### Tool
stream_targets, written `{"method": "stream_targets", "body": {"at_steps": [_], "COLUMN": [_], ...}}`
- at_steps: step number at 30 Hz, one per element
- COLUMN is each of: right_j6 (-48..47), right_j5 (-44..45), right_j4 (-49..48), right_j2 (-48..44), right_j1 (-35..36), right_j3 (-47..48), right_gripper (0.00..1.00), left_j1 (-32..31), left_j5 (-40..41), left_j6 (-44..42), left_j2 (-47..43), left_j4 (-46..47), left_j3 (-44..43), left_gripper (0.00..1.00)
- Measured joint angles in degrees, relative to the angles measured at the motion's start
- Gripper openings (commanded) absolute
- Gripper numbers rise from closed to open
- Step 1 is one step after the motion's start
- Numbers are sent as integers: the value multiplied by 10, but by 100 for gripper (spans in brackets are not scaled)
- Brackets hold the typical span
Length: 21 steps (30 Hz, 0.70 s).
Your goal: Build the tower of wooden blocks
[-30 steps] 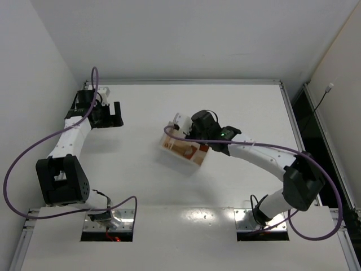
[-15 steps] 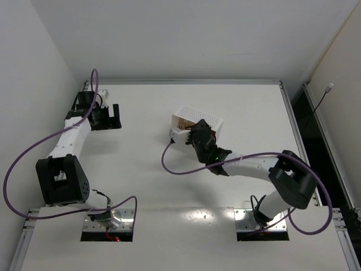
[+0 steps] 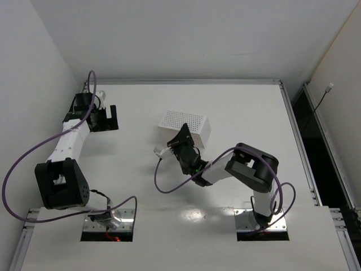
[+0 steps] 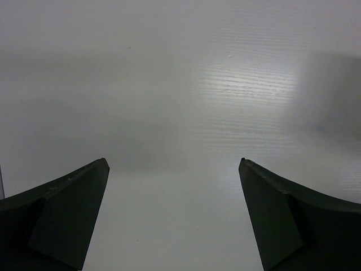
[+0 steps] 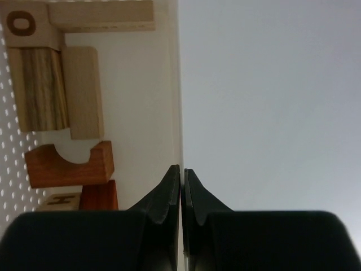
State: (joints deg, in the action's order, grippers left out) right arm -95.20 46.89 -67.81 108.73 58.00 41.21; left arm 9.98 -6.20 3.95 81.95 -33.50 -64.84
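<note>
My right gripper (image 5: 182, 169) is shut on the thin side wall of the white tray (image 5: 148, 107). In the top view the tray (image 3: 185, 123) is tipped over above the table, its perforated bottom facing up, with the right gripper (image 3: 181, 139) at its near edge. Inside the tray lie the wood blocks: a pale bar (image 5: 101, 16), a pale cube marked O (image 5: 22, 25), a striped block (image 5: 38, 89), a tan block (image 5: 82, 91), a reddish-brown arch (image 5: 67, 167) and a red-brown block (image 5: 99, 195). My left gripper (image 3: 105, 118) stands open at the far left, nothing between its fingers (image 4: 67, 209).
The white table (image 3: 254, 107) has a raised rail along its far and right edges. A purple cable (image 3: 161, 183) loops from the right arm over the table's middle. Only bare table surface (image 4: 180, 101) lies under the left gripper.
The right arm has swung the tray round and turned it over, from open side up to perforated bottom up. The left arm has hardly moved.
</note>
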Motion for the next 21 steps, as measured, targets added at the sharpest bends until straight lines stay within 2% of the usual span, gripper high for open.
{"method": "stream_targets", "body": {"at_steps": [9,15,18,21], "right_j6": [-80,-110,-112,-109], "right_j5": [5,-5,-11,-11], "right_j4": [-8,-10,-41,-63], "right_j2": [12,-33,-53,-35], "right_j1": [30,52,57,58], "right_j3": [3,16,-3,-37], "right_gripper": [0,0,0,0], "left_j1": [1,2,2,2], "left_j5": [0,-7,-9,-9], "left_j6": [0,0,0,0], "left_j2": [2,2,2,4], "left_j4": [0,-1,-1,-1], "left_j3": [0,0,0,0], "left_gripper": [100,100,100,100]}}
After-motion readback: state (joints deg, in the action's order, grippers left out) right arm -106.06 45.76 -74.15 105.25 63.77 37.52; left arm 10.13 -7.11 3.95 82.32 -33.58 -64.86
